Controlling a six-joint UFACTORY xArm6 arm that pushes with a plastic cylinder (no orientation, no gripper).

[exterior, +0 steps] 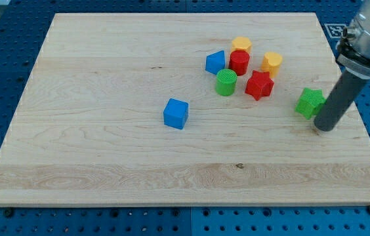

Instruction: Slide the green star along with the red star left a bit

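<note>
The green star [309, 102] lies near the view's right edge of the wooden board [106, 164]. The red star [259, 84] lies to its left, a little higher in the view. My tip [325, 127] rests on the board just right of and slightly below the green star, close to or touching it. The dark rod rises from the tip toward the view's top right.
A cluster lies near the red star: a green cylinder [226, 82], a red cylinder [239, 62], a blue block [216, 62], a yellow block [241, 44] and a yellow heart-like block [271, 63]. A blue cube [176, 113] lies near the middle.
</note>
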